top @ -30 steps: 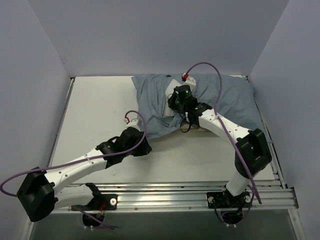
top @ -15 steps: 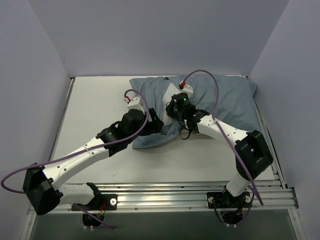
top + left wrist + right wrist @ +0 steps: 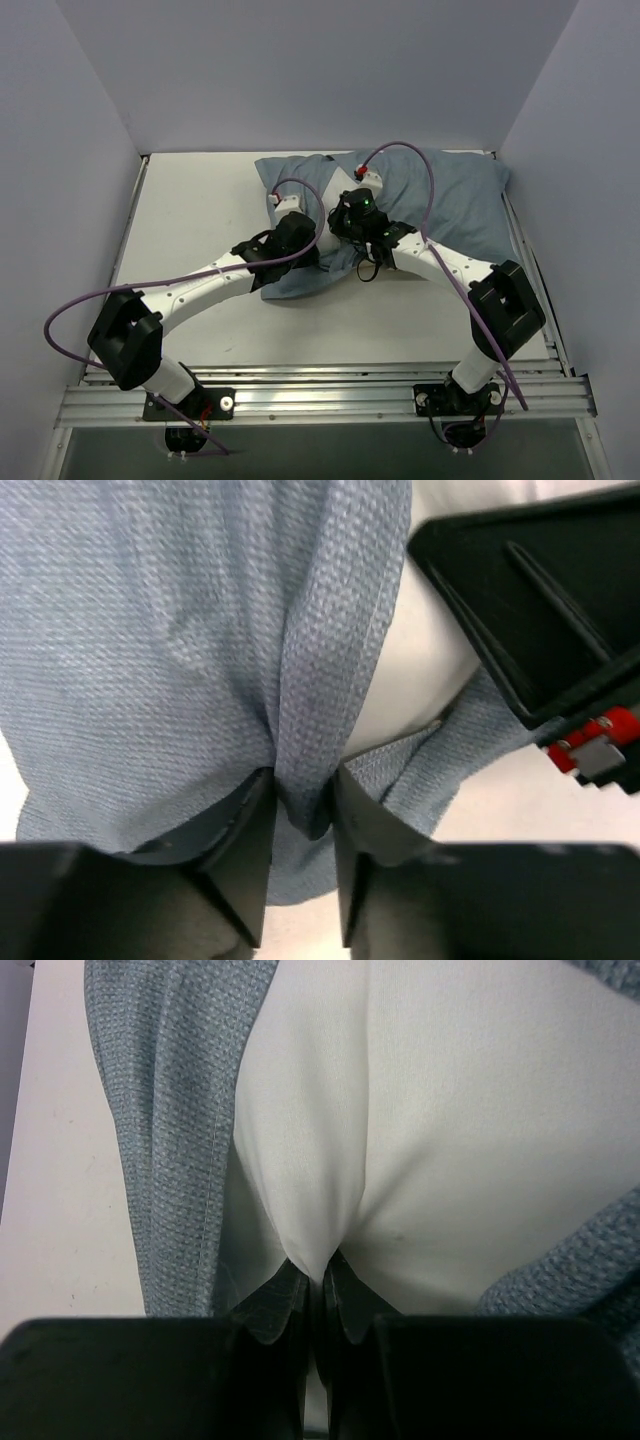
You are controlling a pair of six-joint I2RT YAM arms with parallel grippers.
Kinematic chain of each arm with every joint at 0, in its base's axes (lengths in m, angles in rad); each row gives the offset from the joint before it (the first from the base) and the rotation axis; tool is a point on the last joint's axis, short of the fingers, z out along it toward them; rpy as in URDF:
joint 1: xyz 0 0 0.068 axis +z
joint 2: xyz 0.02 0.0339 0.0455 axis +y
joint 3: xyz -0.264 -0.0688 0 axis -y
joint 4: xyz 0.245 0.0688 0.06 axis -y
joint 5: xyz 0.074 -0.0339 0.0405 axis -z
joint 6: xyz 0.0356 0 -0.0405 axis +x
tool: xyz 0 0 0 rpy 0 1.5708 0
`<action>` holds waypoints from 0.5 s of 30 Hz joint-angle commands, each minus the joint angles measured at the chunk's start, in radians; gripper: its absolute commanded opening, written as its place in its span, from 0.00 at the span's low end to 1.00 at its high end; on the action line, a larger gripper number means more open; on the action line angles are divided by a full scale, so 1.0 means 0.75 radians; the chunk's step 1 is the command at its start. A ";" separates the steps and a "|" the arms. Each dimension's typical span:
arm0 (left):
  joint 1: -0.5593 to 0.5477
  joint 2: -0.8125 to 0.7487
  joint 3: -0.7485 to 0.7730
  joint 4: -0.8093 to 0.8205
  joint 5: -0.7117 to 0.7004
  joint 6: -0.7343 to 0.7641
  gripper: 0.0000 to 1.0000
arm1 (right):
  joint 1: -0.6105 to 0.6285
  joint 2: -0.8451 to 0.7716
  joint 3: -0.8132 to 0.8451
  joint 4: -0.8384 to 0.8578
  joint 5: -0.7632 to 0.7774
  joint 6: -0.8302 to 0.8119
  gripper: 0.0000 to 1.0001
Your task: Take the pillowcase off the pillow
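Separation is in hand: our left gripper (image 3: 303, 815) clamps a pillowcase (image 3: 150, 660) fold between its fingers, our right gripper (image 3: 318, 1278) pinches the pillow (image 3: 450, 1110); next we pull apart.

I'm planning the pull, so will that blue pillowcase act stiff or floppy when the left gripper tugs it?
Probably floppy: the pillowcase bunches into a fold in the left gripper. Likely light, given its soft wrinkles. It may drag over the pillow the right gripper pinches.
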 commanded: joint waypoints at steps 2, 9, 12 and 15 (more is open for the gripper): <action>0.053 -0.008 -0.026 0.023 -0.032 -0.010 0.27 | 0.026 -0.053 -0.030 0.024 -0.015 0.023 0.00; 0.124 -0.082 -0.206 0.074 0.003 -0.068 0.02 | 0.011 -0.114 -0.052 0.020 -0.027 0.015 0.00; 0.157 -0.119 -0.305 0.104 0.021 -0.098 0.02 | -0.009 -0.165 -0.044 0.008 -0.042 0.011 0.00; 0.186 -0.152 -0.388 0.127 0.031 -0.119 0.02 | -0.036 -0.224 -0.022 -0.025 -0.042 -0.005 0.00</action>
